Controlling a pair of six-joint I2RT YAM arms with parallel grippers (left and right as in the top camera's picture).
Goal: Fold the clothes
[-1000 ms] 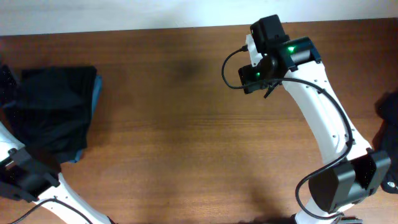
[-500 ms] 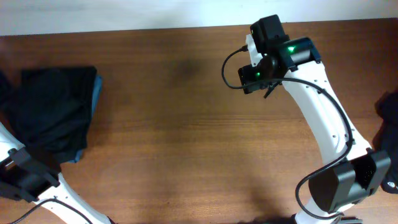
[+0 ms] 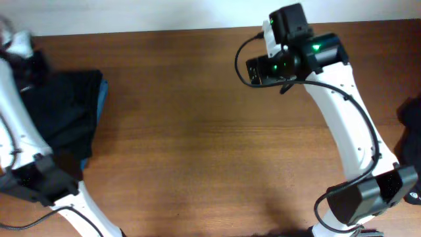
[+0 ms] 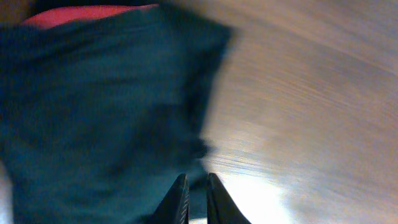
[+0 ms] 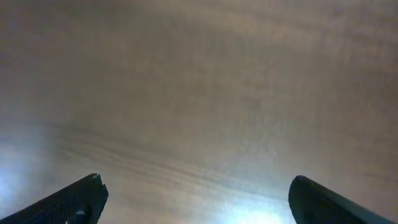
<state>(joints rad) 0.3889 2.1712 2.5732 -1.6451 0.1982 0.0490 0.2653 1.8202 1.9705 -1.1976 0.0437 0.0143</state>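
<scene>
Your left pincer (image 4: 195, 186) sat nearly closed over the black clothes (image 4: 99, 106), your right pincer (image 5: 196, 181) gaped wide above the worktop (image 5: 199, 93).

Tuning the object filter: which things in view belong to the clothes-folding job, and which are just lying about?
Job:
- stack of black fabric clothes with a blue edge, at the table's left
- red band on that fabric, seen in the left wrist view
- dark fabric heap, cut off at the right edge, likely another garment

Not the job:
- brown wooden table, just the work surface
</scene>
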